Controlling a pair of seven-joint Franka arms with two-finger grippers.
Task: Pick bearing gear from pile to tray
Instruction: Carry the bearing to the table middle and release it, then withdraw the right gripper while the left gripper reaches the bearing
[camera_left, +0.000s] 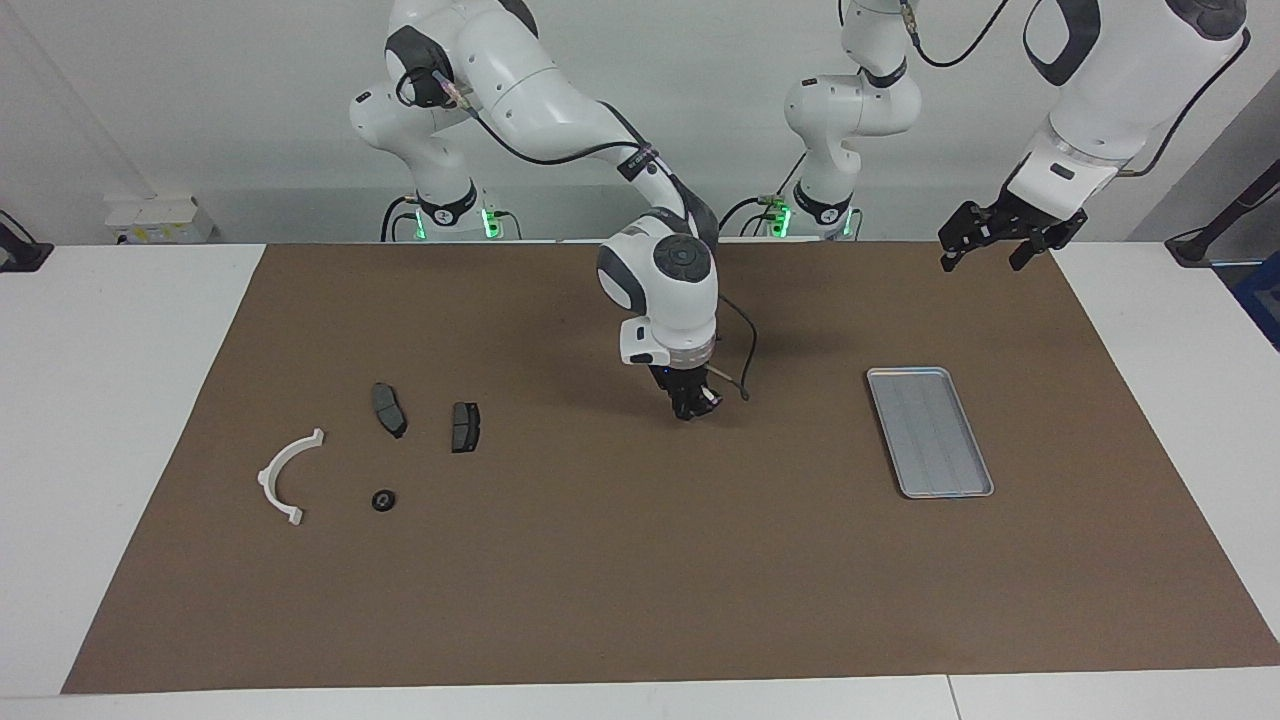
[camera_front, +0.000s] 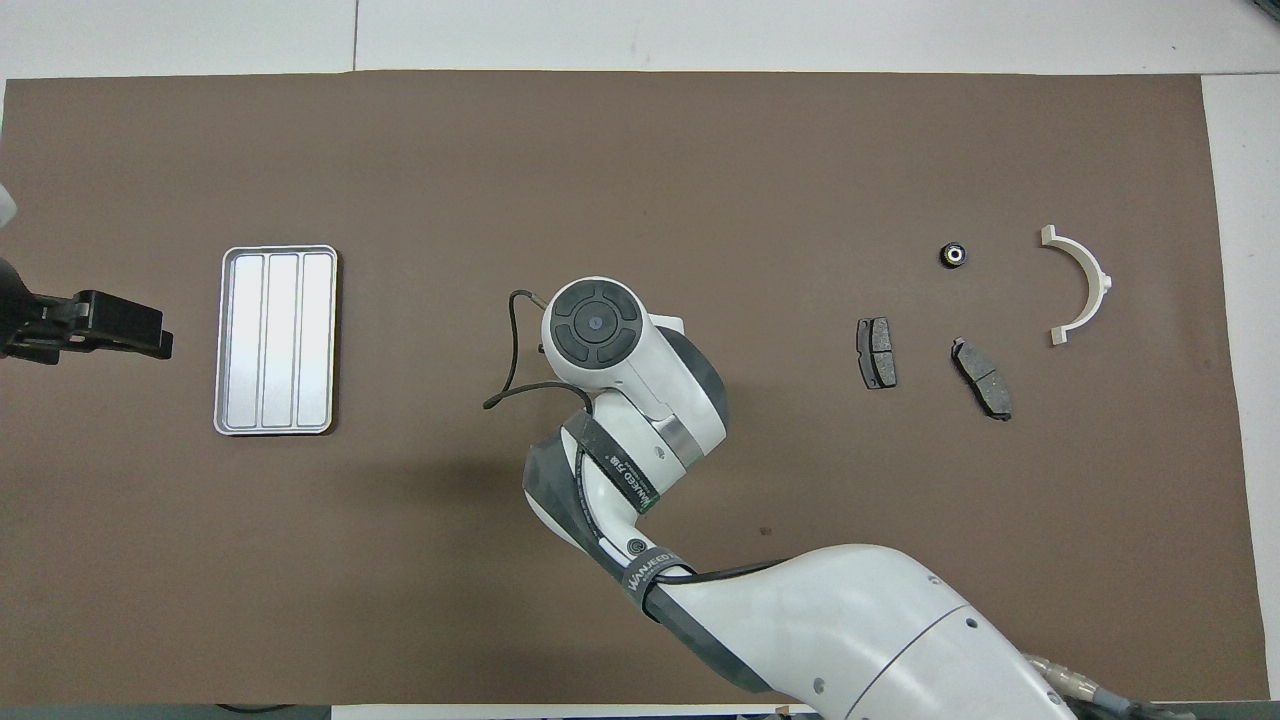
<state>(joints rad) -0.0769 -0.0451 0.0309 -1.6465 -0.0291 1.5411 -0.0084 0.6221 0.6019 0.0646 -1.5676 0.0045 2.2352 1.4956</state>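
Right arm's fingers (camera_left: 690, 408) are low over the bare brown mat (camera_left: 640, 560); clenched or parting, I cannot tell, nor whether anything sits between them. The small black round bearing gear with a pale centre (camera_left: 383, 500) lies well apart from them, in the pile beside the white plastic half-ring (camera_left: 285, 475). The flat silver ribbed metal tray (camera_left: 930, 432) is well apart the other way. Risk: anything let go here lands on the surface short of the tray, and a round part could roll. Left arm's fingers (camera_left: 951, 262) are released, waiting aloft near the tray.
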